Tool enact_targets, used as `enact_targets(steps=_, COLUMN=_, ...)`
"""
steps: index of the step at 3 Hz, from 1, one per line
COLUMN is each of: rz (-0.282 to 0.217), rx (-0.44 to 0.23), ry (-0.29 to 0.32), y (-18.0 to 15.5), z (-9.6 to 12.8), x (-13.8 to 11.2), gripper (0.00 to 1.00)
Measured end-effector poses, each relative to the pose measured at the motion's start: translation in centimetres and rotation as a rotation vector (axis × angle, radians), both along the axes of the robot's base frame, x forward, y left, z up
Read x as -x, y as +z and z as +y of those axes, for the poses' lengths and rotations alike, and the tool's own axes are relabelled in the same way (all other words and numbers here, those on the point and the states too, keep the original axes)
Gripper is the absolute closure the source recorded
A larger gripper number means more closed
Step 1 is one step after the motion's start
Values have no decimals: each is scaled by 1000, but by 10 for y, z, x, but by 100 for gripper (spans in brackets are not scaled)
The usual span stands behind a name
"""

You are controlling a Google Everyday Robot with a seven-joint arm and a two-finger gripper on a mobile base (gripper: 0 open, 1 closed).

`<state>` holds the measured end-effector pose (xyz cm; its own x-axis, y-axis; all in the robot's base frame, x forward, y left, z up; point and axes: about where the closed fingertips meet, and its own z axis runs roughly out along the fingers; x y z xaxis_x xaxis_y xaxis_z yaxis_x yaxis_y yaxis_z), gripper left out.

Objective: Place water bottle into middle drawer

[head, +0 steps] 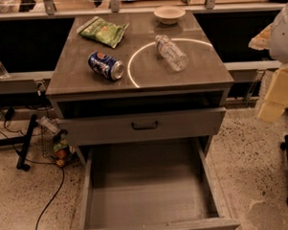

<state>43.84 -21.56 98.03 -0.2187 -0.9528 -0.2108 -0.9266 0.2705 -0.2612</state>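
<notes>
Grey cabinet top, seen from above and in front.

- The water bottle lies on its side on the cabinet top, at about 1 o'clock in the frame. Its cap end points toward 11 o'clock, and it touches nothing else.
- A blue Pepsi can lies on its side at the bottle's 9 o'clock, well apart from it.
- A green snack bag sits at the can's 12 o'clock.
- A pale bowl sits at the bottle's 12 o'clock, near the back edge.
- Below the top, the drawer front with black handle is slightly out.
- Under that, the middle drawer is pulled far out toward 6 o'clock, showing its grey floor and low side walls.
- The gripper is at the frame's 3 o'clock edge, off the cabinet's right side and well apart from the bottle. It is spread.
</notes>
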Motion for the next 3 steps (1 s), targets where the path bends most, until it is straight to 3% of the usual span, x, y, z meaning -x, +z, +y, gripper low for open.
enact_targets(steps=1, rz=0, rx=0, ry=0, y=0, z=0, x=0, gripper=0)
enact_targets(steps=2, rz=-51, rx=-26, ry=-11, y=-8, z=9, x=-47, gripper=0)
enact_targets(steps=3, rz=-95, rx=-78, ry=-64, y=-17, z=18, x=-94, gripper=0)
